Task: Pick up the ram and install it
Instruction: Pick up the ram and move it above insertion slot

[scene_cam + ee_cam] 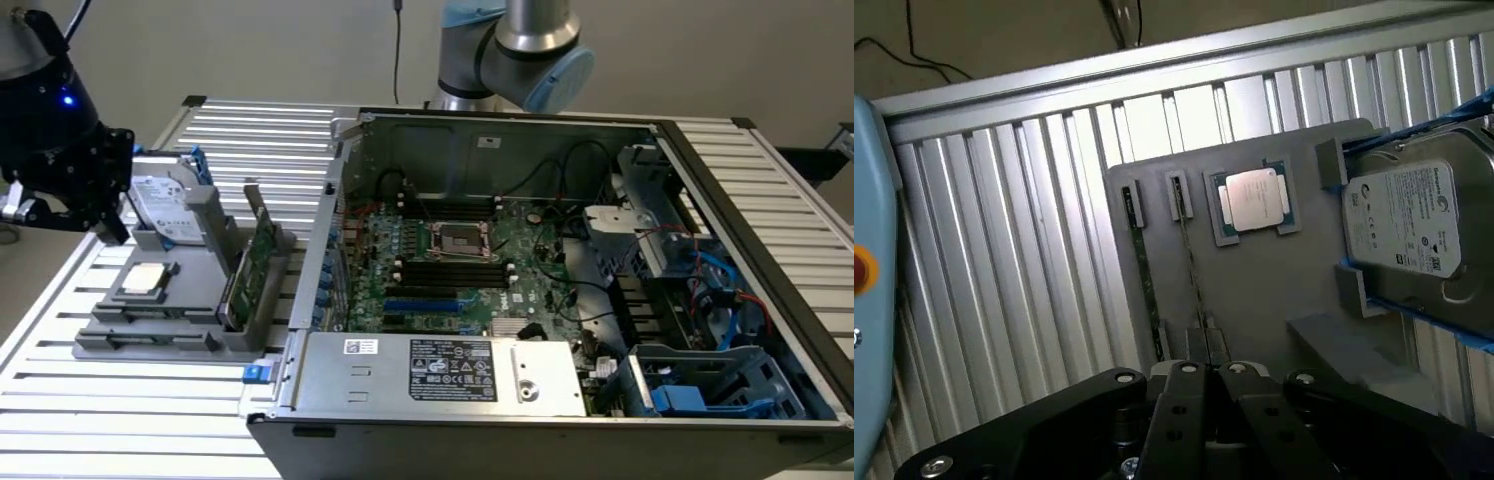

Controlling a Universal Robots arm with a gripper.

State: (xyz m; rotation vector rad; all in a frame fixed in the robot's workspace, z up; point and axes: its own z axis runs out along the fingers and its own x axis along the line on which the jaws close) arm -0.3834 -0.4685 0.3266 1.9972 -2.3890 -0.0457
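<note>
The ram (pixel 1191 262) stands on edge in a narrow slot of the grey parts holder (pixel 1254 290), seen as a thin green strip. A second dark strip (pixel 1143 270) stands in the slot beside it. In the exterior view the ram (pixel 251 280) stands low in a slot at the holder's front. My black gripper (pixel 1206 378) hangs above the holder with its fingers shut together and nothing between them. It is apart from the ram. The gripper (pixel 64 212) shows at the exterior view's far left, above the holder (pixel 160 335).
On the holder lie a processor chip (pixel 1252 198) and a hard drive (pixel 1406 222) in a blue-edged cradle. The open computer case (pixel 561 300) with its motherboard (pixel 454 270) and black memory slots (pixel 454 268) fills the exterior view's right. Everything rests on a slatted metal table (pixel 120 400).
</note>
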